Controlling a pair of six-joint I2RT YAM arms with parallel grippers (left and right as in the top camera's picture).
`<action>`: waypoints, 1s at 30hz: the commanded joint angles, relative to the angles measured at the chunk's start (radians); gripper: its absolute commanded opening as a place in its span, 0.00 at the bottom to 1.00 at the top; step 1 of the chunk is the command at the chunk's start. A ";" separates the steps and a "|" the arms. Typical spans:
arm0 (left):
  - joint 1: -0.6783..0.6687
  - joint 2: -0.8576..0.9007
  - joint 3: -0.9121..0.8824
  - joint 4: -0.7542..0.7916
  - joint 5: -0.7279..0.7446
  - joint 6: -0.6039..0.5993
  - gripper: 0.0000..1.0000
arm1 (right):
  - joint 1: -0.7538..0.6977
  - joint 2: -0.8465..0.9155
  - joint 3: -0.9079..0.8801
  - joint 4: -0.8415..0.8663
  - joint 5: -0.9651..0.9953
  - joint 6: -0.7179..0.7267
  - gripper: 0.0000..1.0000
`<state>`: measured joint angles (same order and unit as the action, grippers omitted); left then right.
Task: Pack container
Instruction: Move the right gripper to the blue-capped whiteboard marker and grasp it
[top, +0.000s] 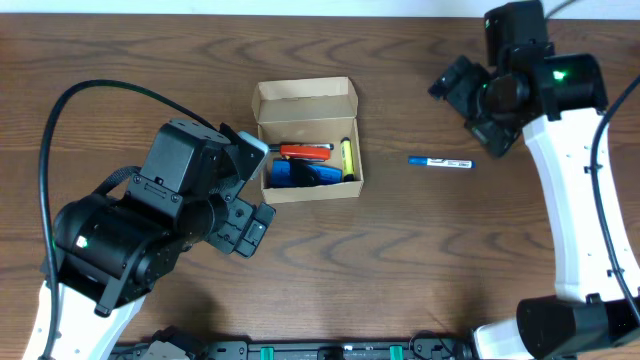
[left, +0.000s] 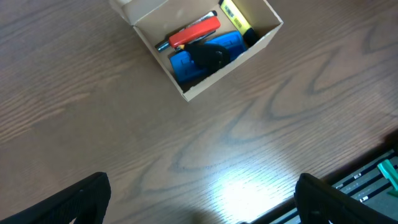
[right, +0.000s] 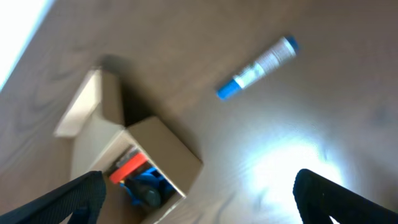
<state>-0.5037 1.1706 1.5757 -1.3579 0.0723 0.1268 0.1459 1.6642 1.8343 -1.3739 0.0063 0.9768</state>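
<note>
Right wrist view blurs the blue-capped marker (right: 257, 67) and container (right: 163, 144)

The table (top: 420, 250) is dark wood grain, smooth, with a soft sheen where the light pools on it. The container (top: 305, 95) is plain matt cardboard, tan and unprinted. The blue-capped pen (top: 440, 162) looks like smooth, slightly glossy plastic.

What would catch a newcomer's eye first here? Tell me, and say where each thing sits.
The open cardboard box at mid-table draws the eye first, holding a red marker, a yellow highlighter and blue items. On the right arm's side of it, a lone blue-capped marker lies on the wooden table. The left gripper and right gripper are both open and empty.
</note>
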 joint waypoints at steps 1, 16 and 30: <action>0.006 0.002 -0.003 -0.002 0.005 -0.011 0.95 | -0.008 0.068 -0.060 -0.064 0.035 0.407 0.95; 0.006 0.002 -0.003 -0.002 0.005 -0.011 0.95 | -0.085 0.406 -0.086 -0.079 -0.041 0.590 0.94; 0.006 0.002 -0.003 -0.002 0.006 -0.011 0.95 | -0.145 0.465 -0.184 0.117 -0.048 0.533 0.95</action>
<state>-0.5037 1.1706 1.5757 -1.3579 0.0723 0.1272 0.0078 2.1201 1.6783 -1.2808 -0.0422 1.5257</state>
